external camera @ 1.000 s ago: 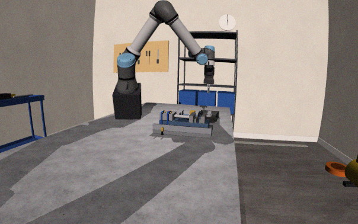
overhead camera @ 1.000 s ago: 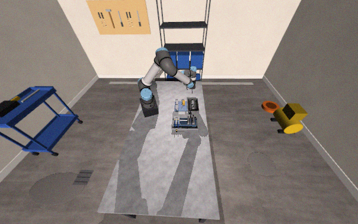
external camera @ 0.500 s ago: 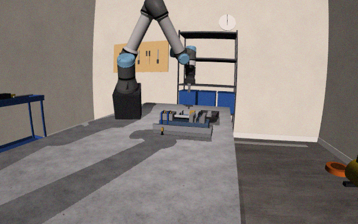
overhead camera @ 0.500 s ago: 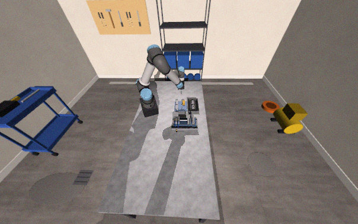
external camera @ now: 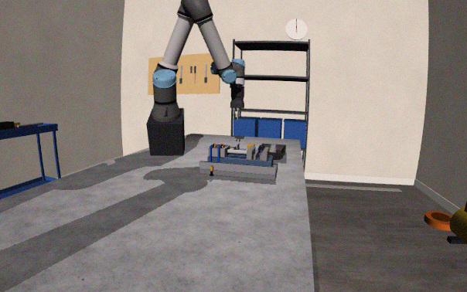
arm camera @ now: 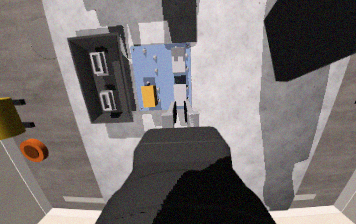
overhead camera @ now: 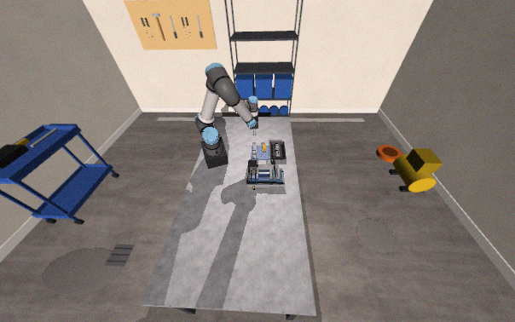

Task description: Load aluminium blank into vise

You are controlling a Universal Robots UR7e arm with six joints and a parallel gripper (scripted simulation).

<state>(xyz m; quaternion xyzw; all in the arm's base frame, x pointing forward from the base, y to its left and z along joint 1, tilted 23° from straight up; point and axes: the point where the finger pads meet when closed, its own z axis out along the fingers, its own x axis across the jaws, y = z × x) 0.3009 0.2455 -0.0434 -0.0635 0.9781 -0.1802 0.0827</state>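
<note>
In the wrist view the gripper [arm camera: 179,111] hangs high above the table [arm camera: 225,100], its fingers partly open with nothing between them. Just beyond, at 12 o'clock, lies the light blue infeed plate [arm camera: 150,60]. An orange brass blank [arm camera: 148,96] rests flat on it, and a grey aluminium blank [arm camera: 179,67] lies at 1 o'clock. At 10 o'clock the dark outfeed tray [arm camera: 80,75] holds two finished parts [arm camera: 99,63]. The vise [overhead camera: 265,175] stands farther along the table.
</note>
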